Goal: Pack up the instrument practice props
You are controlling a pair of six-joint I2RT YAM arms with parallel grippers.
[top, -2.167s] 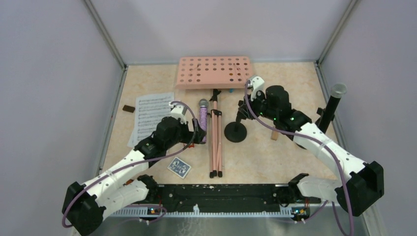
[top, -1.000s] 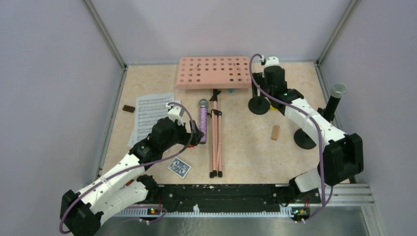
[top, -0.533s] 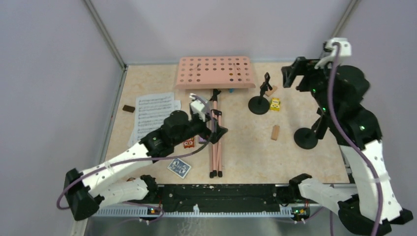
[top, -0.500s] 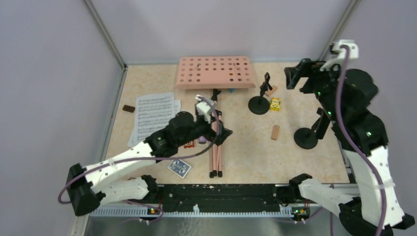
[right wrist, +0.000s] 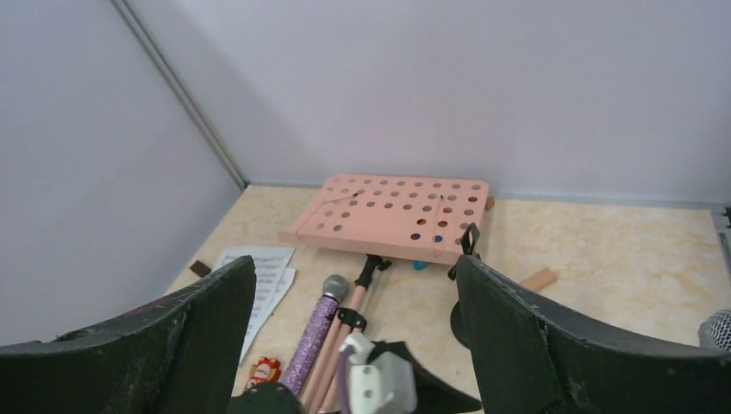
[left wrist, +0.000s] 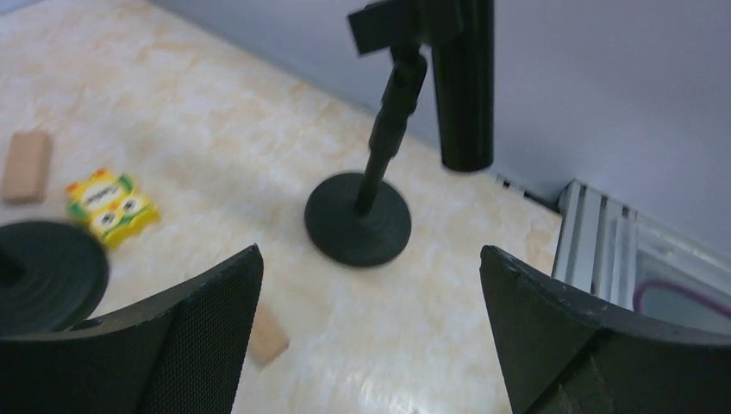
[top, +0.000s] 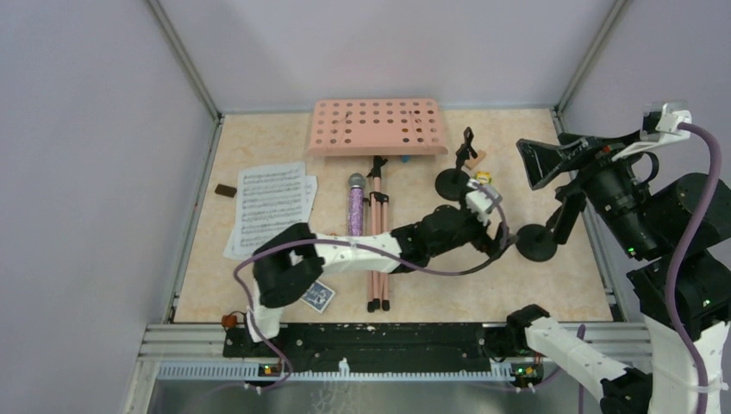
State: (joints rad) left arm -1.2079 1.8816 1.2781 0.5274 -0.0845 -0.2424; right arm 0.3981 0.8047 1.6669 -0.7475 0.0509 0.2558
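Observation:
The salmon-pink music rack (top: 377, 127) lies at the back, its folded legs (top: 377, 250) running toward me. The purple-glitter microphone (top: 354, 205) lies beside the legs, left of them. White sheet-music pages (top: 269, 207) lie further left. One mic holder (top: 454, 177) stands right of the rack. The other mic holder (left wrist: 358, 220) carries the black microphone (left wrist: 465, 86), whose grey head (right wrist: 715, 332) shows at the frame edge. My left gripper (left wrist: 371, 336) is open and empty, well above the table just short of that holder's base. My right gripper (right wrist: 353, 336) is open, raised high at the right.
A yellow toy (left wrist: 112, 204) and wooden blocks (left wrist: 26, 164) lie between the two holders, and another block (left wrist: 263, 336) lies by my left finger. The blue card pack (top: 315, 295) sits near the front left. A red toy (right wrist: 263, 371) lies by the purple microphone. The right wall is close behind the black microphone.
My left arm swung from the purple microphone and the legs far right to the holder with the black microphone. My right arm left one holder by the rack and rose high.

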